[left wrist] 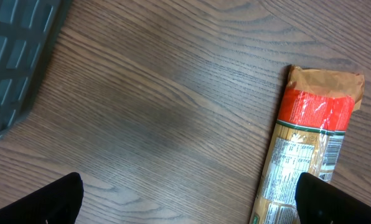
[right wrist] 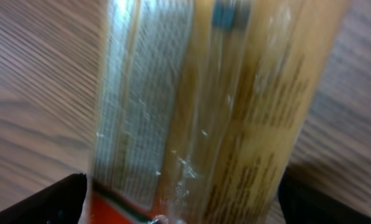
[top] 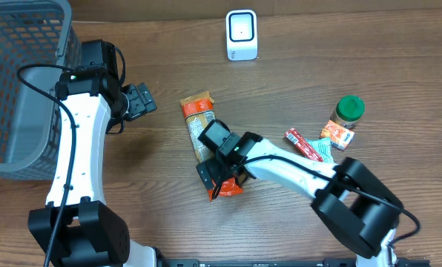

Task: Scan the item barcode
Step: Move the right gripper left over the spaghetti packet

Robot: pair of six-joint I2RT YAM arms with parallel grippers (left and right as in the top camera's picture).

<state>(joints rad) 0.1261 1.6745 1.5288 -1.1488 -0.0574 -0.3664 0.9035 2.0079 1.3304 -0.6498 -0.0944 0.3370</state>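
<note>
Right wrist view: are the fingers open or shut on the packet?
Open: the fingers stand wide apart, flanking the packet; contact with it, cannot tell.

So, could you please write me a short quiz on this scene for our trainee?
1. True or false: the packet lies in the basket.
2. Which is nearest the jar: A packet, B basket, C orange box?
3. Fill in: the ___ gripper is over the packet.
Key: 1 false, it lies on the table; 2 C; 3 right gripper.
</note>
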